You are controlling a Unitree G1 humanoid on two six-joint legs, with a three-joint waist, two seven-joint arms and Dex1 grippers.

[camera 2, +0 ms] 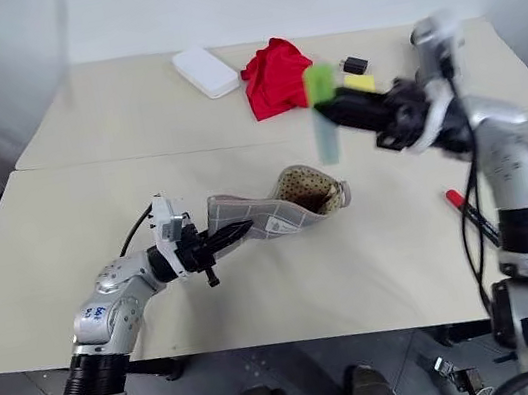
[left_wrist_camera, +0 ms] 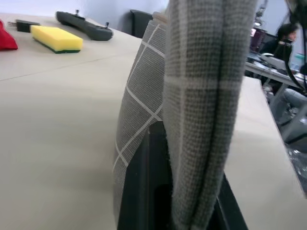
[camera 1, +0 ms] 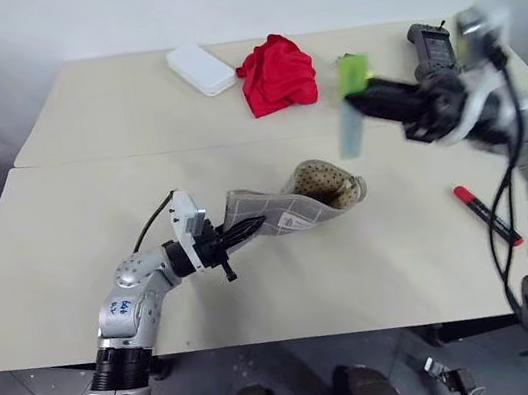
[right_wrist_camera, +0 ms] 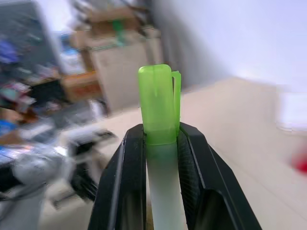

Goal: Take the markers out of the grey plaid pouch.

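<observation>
Green plastic sits clamped between the right fingers (right_wrist_camera: 160,143): a green marker (right_wrist_camera: 159,103) with its capped end standing out past the fingertips and its paler barrel running back between them. Those fingers are closed on the barrel with only its width between them. The right arm is raised above the counter (camera 1: 70,250), its wrist bent so the fingers point across toward the robot's left, and the marker hangs upright in the air above and to the right of the pouch mouth.

Grey plaid cloth fills the space between the left fingers (left_wrist_camera: 158,163), which are pinched on the closed end of the grey plaid pouch (camera 1: 291,208). From there the pouch stretches away from the fingertips, its far end gaping and showing beige dotted lining. The left arm lies low and level over the counter, pointing forward and to the right.

A red-capped marker (camera 1: 481,210) lies flat on the counter below the right arm, apart from both sets of fingers.
</observation>
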